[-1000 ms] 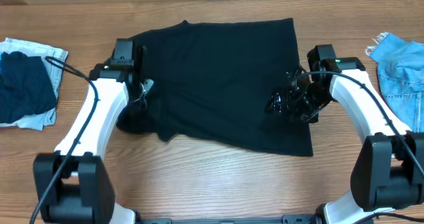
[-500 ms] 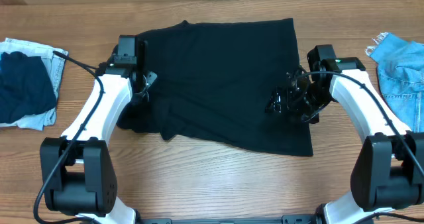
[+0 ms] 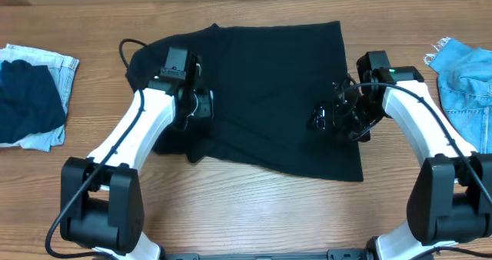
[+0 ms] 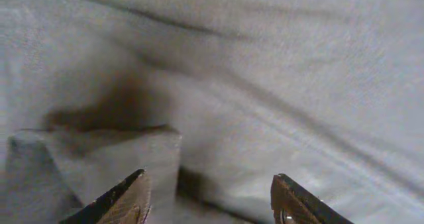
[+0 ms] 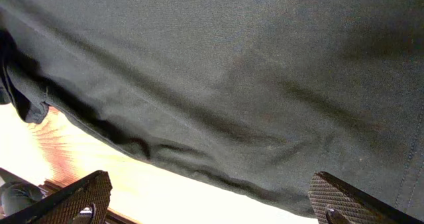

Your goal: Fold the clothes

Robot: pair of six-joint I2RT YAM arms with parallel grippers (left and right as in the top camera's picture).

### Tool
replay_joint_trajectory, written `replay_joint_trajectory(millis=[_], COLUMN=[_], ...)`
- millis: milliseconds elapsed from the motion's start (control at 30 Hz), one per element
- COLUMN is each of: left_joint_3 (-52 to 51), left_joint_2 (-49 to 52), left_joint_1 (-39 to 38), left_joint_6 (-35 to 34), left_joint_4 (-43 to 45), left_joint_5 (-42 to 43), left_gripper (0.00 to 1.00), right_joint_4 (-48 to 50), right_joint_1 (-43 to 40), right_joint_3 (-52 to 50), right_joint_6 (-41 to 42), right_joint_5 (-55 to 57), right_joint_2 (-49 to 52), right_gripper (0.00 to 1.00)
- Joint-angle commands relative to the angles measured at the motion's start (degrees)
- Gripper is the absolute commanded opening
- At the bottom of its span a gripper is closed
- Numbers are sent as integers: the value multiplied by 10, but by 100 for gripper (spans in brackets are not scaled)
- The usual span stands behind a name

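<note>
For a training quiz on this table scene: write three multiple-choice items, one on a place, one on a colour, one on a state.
1. Where on the table does the bright blue denim lie?
A. In the middle.
B. At the edge, beside the right arm.
C. At the near edge.

2. What colour is the shirt spread in the middle?
A. Red.
B. White.
C. Black.

3. How is the right gripper?
A. Open, holding nothing.
B. Shut on the shirt.
C. Shut on the denim.

Answers: B, the overhead view shows it at the far right edge; C, it is plain black all over; A, the wrist view shows its fingers wide apart with nothing between them.
</note>
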Motion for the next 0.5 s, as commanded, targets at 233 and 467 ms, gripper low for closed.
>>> replay_joint_trajectory(millis=[233,467], left_joint_3=[8,8], left_joint_2=[5,49], left_joint_1=[-6,-54], left_joint_6=[69,94], left_joint_4=[-49,-57], left_joint_5=[-106,-138], left_gripper=[65,64], right_joint_4=[1,-3], right_joint_1=[1,1], right_joint_3=[0,0], right_joint_6=[-2,-2], right_joint_5=[-1,-1], right_joint_2=[-9,-9], right_gripper=[100,100])
